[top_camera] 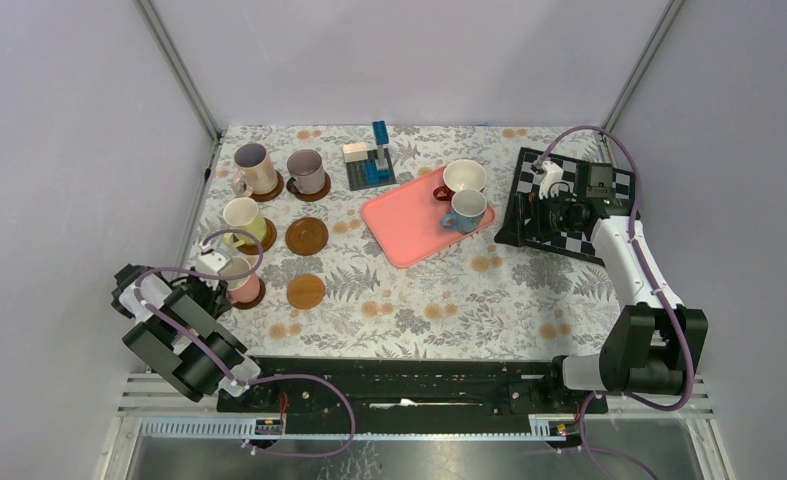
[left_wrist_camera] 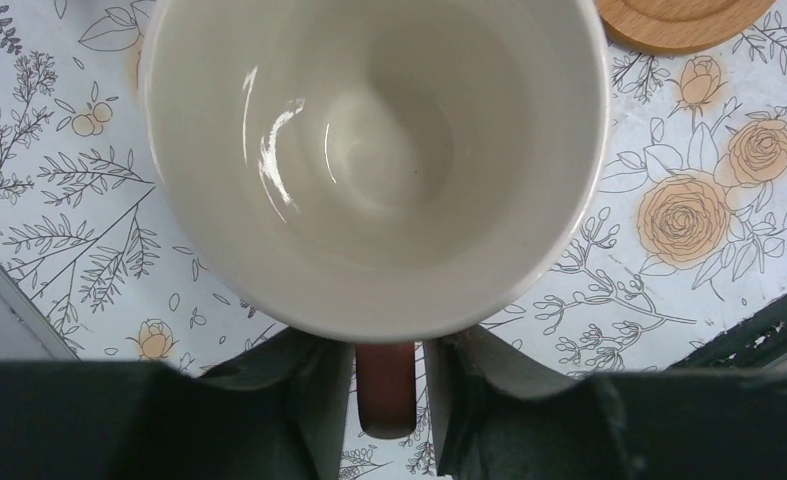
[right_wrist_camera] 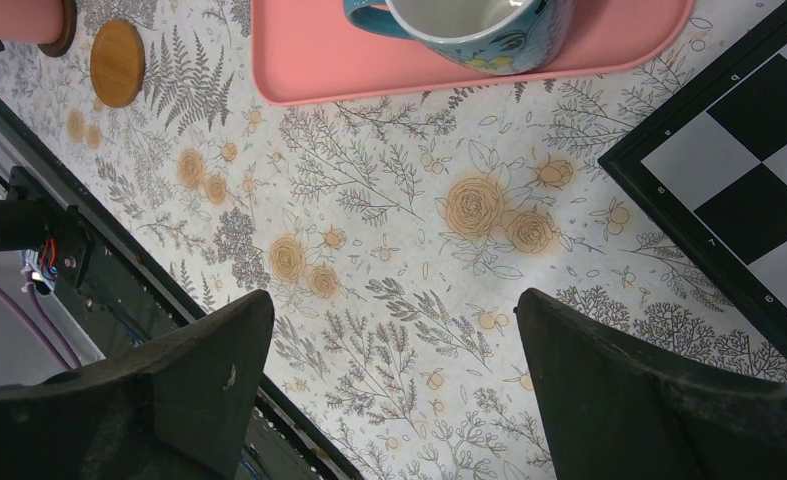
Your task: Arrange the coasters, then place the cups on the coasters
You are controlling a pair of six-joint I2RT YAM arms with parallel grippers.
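Your left gripper (left_wrist_camera: 387, 345) is set narrow, jaws either side of the handle (left_wrist_camera: 384, 392) of the salmon pink cup (left_wrist_camera: 369, 150). There's a sliver of cloth showing beside the handle on one side, so to me that reads as loose, not clamped. The cup sits on a dark coaster (top_camera: 258, 297) at the near left of the table.

Your right gripper (right_wrist_camera: 394, 295) is spread wide with nothing in it, hanging over the floral tablecloth (right_wrist_camera: 389, 200) between the pink tray (right_wrist_camera: 299, 70) and the chessboard (right_wrist_camera: 729, 170).

The light blue cup (right_wrist_camera: 489, 30) and the white cup (top_camera: 464, 176) are on that tray. Two coasters are bare: a dark ringed one (top_camera: 307, 236) and an orange-brown one (top_camera: 306, 291).

These look like glazed ceramic, so I'd expect them to be rigid, a bit weighty, slick, and likely to chip if you clip a neighbour. I'd take the handle, since its flat sides give the pads something to bite on. Otherwise pinch the wall at the rim. Either way, lift straight up.
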